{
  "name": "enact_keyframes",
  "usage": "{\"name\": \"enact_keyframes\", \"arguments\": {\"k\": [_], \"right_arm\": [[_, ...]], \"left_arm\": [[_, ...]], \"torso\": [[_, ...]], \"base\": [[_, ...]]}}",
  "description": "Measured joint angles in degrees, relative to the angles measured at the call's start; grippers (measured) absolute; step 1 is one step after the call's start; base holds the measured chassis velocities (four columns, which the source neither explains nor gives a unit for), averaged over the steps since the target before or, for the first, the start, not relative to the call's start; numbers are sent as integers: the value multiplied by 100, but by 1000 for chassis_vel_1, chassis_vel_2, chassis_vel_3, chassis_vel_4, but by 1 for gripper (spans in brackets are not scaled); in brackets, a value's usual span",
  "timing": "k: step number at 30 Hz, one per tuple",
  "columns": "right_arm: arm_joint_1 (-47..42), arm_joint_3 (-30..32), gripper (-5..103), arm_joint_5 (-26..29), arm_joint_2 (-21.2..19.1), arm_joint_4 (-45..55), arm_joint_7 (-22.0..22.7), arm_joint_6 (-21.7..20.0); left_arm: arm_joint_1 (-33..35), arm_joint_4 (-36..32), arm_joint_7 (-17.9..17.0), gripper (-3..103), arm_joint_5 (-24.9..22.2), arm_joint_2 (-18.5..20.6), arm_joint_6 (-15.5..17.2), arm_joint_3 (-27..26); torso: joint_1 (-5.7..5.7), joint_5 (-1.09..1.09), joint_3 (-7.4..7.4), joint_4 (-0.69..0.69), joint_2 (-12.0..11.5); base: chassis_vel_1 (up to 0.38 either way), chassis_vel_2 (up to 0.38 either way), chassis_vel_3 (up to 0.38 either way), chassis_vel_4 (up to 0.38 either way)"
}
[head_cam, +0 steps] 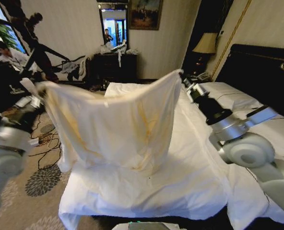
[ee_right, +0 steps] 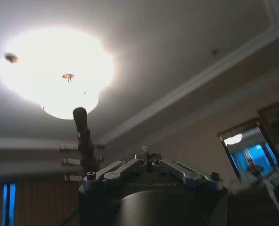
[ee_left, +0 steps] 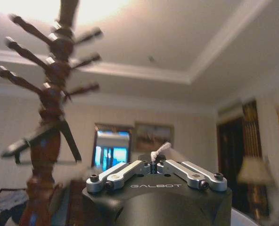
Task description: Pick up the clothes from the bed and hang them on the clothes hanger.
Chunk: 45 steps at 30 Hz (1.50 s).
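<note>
on my head feed i see a dark dresser (head_cam: 114,64) against the far wall, cluttered on top, with a mirror (head_cam: 114,24) above it and a framed painting (head_cam: 145,13) just beside the mirror. a lamp with a pale shade (head_cam: 206,44) stands near the far corner. cables (head_cam: 46,141) trail over the patterned carpet (head_cam: 41,182). from the left wrist i get a wooden coat stand (ee_left: 52,101) with angled pegs; from the right wrist, a glowing round ceiling light (ee_right: 54,73).

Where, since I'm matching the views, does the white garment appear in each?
Head view: white garment spread mid-picture between left gripper and right gripper, above the bed.
Left wrist view: its tuft pinched in the fingers.
Right wrist view: its scrap between the fingers.
Shared landmark: the wall mirror.
</note>
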Motion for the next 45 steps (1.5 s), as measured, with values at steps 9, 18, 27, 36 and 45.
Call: {"name": "enact_keyframes", "arguments": {"k": [9,18,27,36,45], "right_arm": [[-310,-478,0,-523,325,-117,143,-78],[-261,-435,0,-300,385,-113,-57,75],[-349,-668,0,-750,560,-133,787,-346],[-413,-754,0,-860,822,-169,918,-284],[-291,-914,0,-961,980,-161,362,-74]], "left_arm": [[405,547,-9,0,612,-432,391,754],[633,749,-385,24,816,-566,1103,1080],[1593,923,1293,62,3160,-612,782,662],[923,602,866,90,1587,-170,-73,168],[-199,2204,77,100,419,1232,-285,-13]], "torso": [[0,-4,1,1,0],[0,-3,0,-3,0],[0,-3,0,1,0],[0,-3,0,-6,0],[0,-4,1,-5,0]], "base": [[0,0,0,0],[0,0,0,0],[0,0,0,0],[0,0,0,0],[0,0,0,0]]}}
